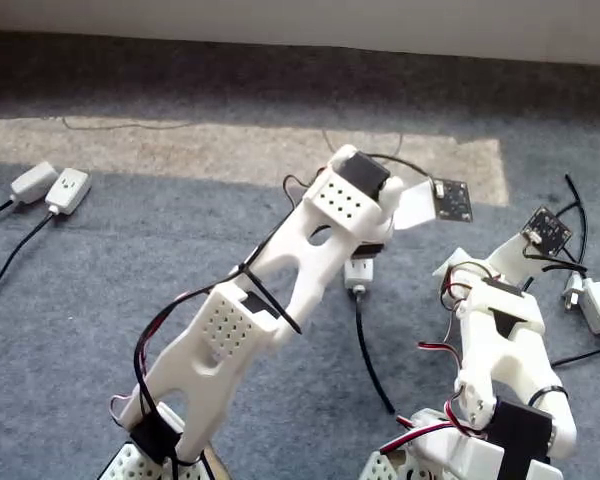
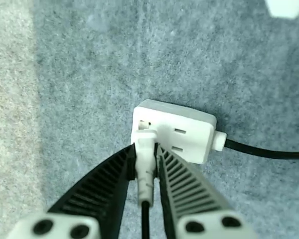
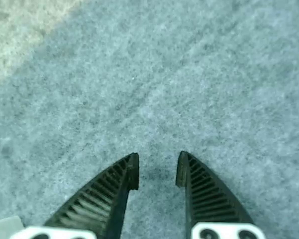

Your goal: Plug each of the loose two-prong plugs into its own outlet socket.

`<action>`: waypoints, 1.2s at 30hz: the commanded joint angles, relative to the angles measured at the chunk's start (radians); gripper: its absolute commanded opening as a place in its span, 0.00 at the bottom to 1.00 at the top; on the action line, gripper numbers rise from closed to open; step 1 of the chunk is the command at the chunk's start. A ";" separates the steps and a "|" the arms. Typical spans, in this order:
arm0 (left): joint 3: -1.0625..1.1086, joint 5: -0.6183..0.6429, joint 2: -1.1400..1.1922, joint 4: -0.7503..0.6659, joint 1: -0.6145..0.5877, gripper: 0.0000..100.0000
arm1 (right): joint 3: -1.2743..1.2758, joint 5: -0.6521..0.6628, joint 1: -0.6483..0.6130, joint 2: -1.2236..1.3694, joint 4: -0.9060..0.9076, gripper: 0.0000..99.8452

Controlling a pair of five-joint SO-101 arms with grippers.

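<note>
Two white plastic arms with hole-dotted shells are seen over a grey, short-piled, carpeted worktop (image 1: 100, 300). The left arm (image 1: 310, 245) is stretched out long and slanting toward the middle, with its wrist bent downward. The right arm (image 1: 500, 340) is folded up close to its base.

The left end effector (image 2: 145, 152) is closed on a small white plug (image 2: 145, 167), which is pinched between black, ribbed, wedge-shaped fingers (image 2: 182, 181). The plug's long axis is laid along the fingers. Its head is pointed at a white, round-cornered outlet block (image 2: 187, 132) and pressed against the slotted face, at the end away from the block's black cord (image 2: 264, 152). How deep the prongs sit cannot be told. The block's long axis is set across the plug's.

The right end effector (image 3: 157, 169) is held open above the carpet.
</note>
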 commanded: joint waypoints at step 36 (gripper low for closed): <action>0.351 -0.183 -0.050 0.012 0.061 0.01 | -0.047 -0.015 0.002 -0.002 0.002 0.14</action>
